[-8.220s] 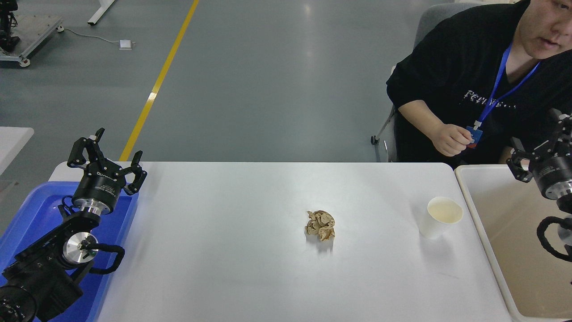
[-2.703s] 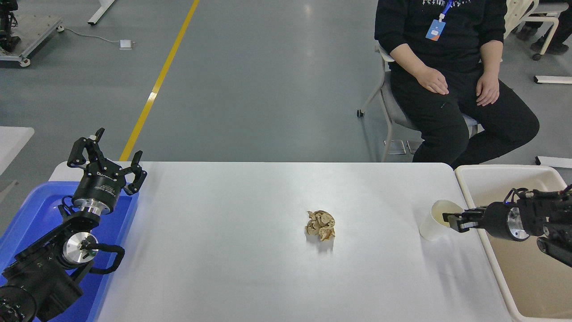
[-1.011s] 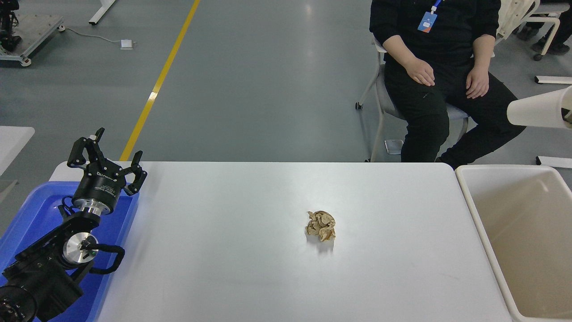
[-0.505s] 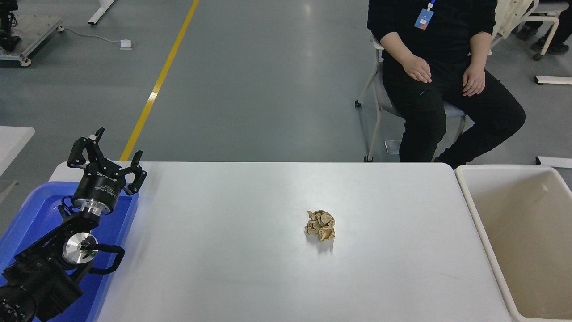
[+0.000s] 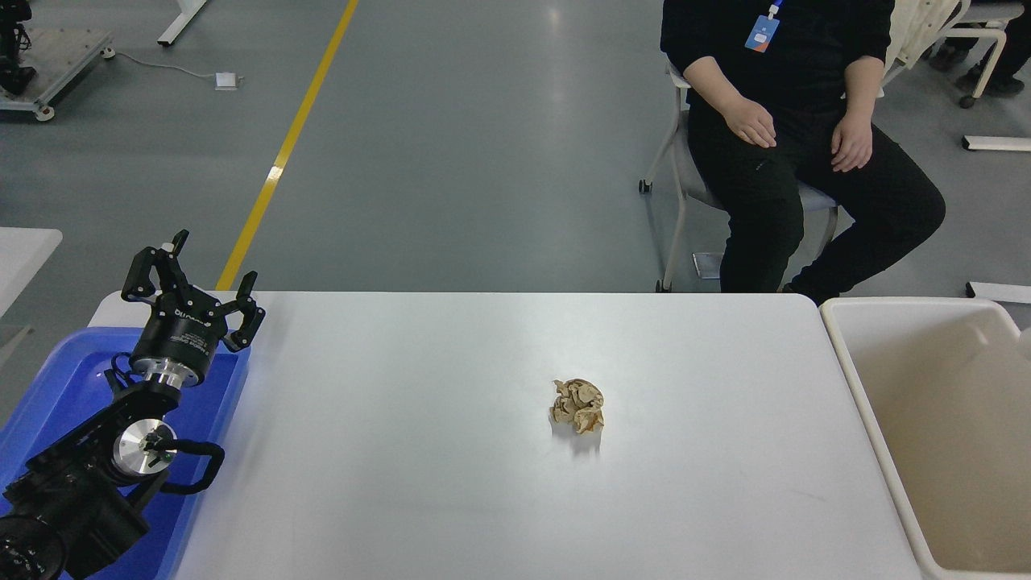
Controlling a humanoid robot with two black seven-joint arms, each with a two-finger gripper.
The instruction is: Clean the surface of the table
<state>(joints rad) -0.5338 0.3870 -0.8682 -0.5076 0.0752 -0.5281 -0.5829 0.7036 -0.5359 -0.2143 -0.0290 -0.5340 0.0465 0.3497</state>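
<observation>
Gone from my view is the white paper cup that was held high at the right edge, and the right arm with it; neither shows now. At the far right edge, over the tub, I see only a faint pale blur that I cannot identify.

My left gripper (image 5: 196, 278) is parked at the lower left, raised over the blue plastic tray (image 5: 56, 379), its black fingers spread open and holding nothing.

Before me lies the large glossy white tabletop (image 5: 419, 451) with rounded corners, filling the middle of the view between the blue tray on its left and the beige rectangular tub (image 5: 854, 379) on its right. On it, a little right of centre, sits one crumpled brown paper ball (image 5: 577, 406), well apart from both bins.

Beyond the table's far edge I see a grey polished floor (image 5: 483, 161) with a yellow line (image 5: 282, 153) running diagonally across it. A person in black clothing (image 5: 805, 145) sits on a chair at the upper right, hands resting on the thighs, a blue badge on the chest.
</observation>
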